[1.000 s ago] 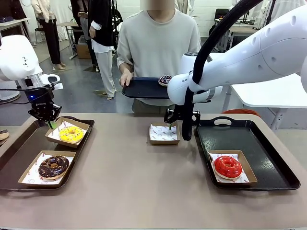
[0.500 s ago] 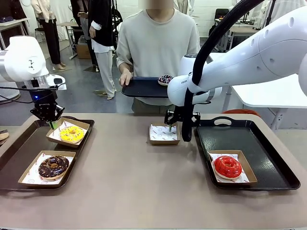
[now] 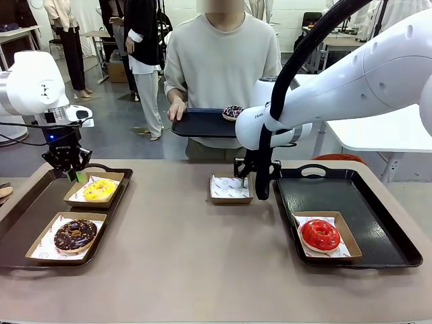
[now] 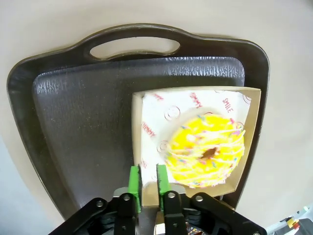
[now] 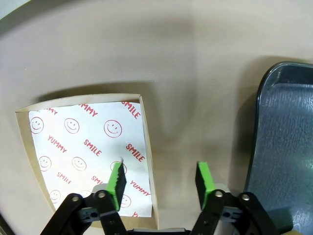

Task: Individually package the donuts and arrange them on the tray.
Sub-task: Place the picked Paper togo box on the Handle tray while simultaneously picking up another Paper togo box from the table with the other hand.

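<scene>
Four donuts [image 3: 100,189], four boxes [image 3: 229,190], left gripper [image 4: 148,180] seemingly nearly closed, right gripper [image 5: 159,179] spread.

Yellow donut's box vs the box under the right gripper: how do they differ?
The yellow donut's box holds the yellow donut; the middle box holds only its printed paper. The yellow donut's box sits on the left tray; the middle box sits on the bare table, beside the right tray. The right gripper straddles the middle box's wall, jaws apart. Both are brown cardboard with SMILE/YUMMY liners.
</scene>
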`<state>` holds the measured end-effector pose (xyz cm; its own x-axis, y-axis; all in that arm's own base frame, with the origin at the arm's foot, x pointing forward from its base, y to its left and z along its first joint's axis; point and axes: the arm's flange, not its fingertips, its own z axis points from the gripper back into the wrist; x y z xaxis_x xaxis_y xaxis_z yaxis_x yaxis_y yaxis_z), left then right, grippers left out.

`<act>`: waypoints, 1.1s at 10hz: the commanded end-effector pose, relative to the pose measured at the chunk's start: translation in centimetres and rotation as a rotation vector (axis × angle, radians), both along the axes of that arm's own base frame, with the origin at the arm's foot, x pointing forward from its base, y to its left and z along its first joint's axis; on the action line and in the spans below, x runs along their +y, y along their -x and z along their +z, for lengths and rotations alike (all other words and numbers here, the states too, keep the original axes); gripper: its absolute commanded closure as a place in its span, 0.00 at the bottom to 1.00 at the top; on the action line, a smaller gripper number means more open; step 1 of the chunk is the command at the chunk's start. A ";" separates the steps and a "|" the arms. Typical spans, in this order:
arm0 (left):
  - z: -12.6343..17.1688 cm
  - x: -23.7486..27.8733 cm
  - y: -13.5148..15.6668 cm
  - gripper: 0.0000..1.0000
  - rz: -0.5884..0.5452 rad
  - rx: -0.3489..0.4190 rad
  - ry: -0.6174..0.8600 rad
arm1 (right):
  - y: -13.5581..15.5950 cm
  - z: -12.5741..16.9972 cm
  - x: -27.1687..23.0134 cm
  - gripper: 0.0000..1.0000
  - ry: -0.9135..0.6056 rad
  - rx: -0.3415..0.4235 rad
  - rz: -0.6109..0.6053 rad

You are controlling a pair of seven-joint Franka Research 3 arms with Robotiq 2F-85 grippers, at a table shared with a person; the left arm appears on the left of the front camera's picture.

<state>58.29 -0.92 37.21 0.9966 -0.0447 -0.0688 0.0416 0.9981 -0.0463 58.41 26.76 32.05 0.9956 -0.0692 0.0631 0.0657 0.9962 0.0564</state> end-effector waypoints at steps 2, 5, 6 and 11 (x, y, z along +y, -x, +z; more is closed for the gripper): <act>0.4 0.0 0.2 0.00 0.002 -0.001 0.010 | -0.5 -0.2 0.2 1.00 -0.017 0.006 -0.004; 0.6 0.1 0.3 0.03 0.006 0.003 0.015 | -0.5 -0.2 0.2 1.00 -0.021 0.006 -0.007; 0.7 0.1 0.3 0.00 0.006 0.003 0.015 | -0.5 -0.2 0.2 1.00 -0.022 0.004 -0.007; 2.5 0.9 1.5 0.00 0.009 0.012 0.131 | -0.2 1.3 0.3 1.00 -0.021 -0.008 -0.013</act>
<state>57.84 -0.68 38.55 0.9972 -0.0315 -0.0675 0.0247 0.9948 -0.0990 58.59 27.01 32.68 0.9950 -0.0695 0.0724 0.0648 0.9958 0.0647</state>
